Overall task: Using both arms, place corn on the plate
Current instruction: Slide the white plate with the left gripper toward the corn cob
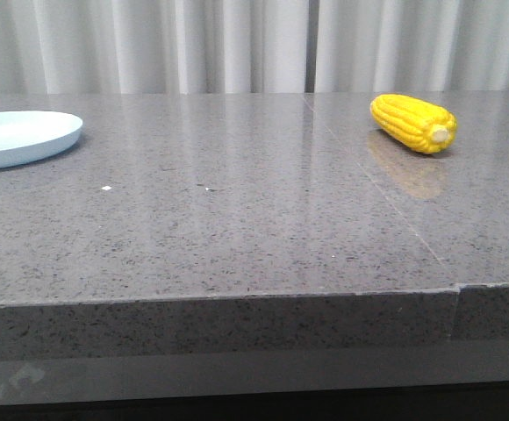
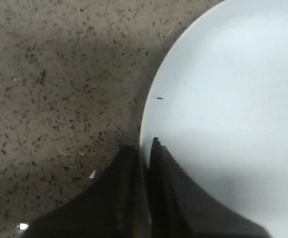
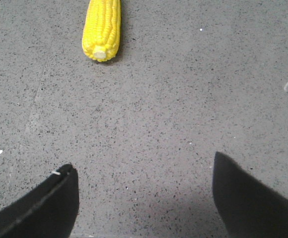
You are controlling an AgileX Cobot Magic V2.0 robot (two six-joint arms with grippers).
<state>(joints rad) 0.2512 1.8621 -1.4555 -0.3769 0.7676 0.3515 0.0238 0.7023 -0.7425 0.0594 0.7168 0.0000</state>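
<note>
Opening stage, the plate's rim already grasped. The corn lies on its side at the far right of the grey speckled counter, its pale stub end turned toward the near edge. The plate, pale blue-white and bare, sits at the far left, well apart from the cob. Neither arm shows in the front view.

Right claw: released, fingers spread wide over bare counter, the corn ahead of it and off its centre line, not yet between the fingers. Left claw: clenched, fingertips closed on the plate's rim, holding it between them.

Judged step: grasp of the plate by the left arm. The next move likely calls for the left claw to bring the plate toward the middle of the counter. Placing the corn on the plate would plausibly follow.
</note>
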